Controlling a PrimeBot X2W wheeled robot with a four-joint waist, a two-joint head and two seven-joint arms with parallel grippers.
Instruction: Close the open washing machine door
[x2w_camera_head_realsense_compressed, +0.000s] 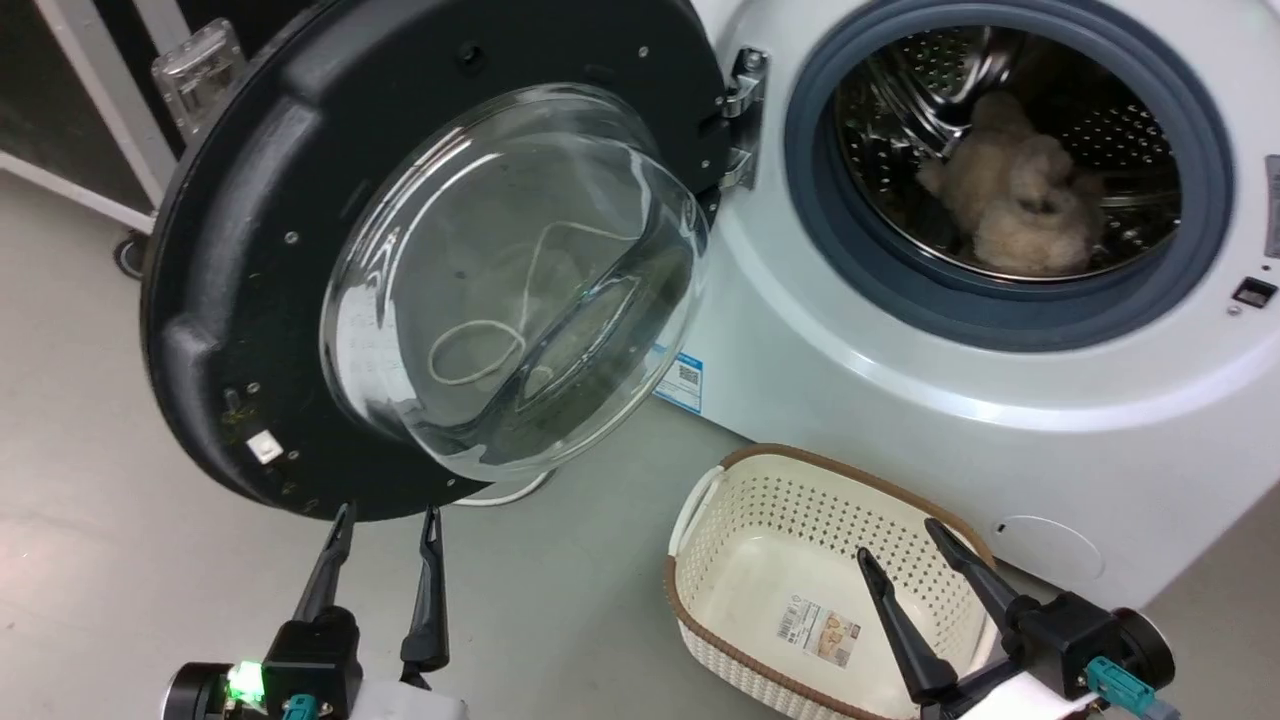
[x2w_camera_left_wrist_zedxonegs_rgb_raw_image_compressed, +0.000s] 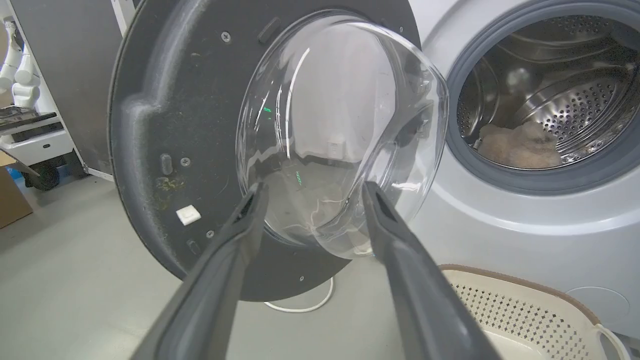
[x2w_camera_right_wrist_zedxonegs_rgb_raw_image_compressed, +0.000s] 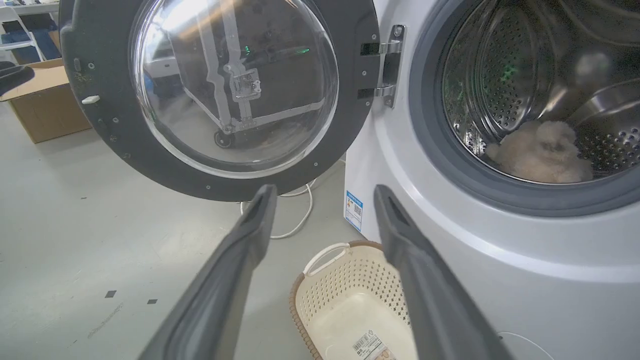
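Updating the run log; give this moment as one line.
black-rimmed round glass washing machine door: open | left gripper: open, empty, by door's lower edge | right gripper: open, empty, over cream perforated basket

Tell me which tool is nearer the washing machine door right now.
Left. The left tool is open, fingertips just below the black rim of the washing machine door. The right tool is open over the cream basket, well to the door's right.

Bright even light, glare on washing machine door (x2w_camera_head_realsense_compressed: 520, 280) — warped edges
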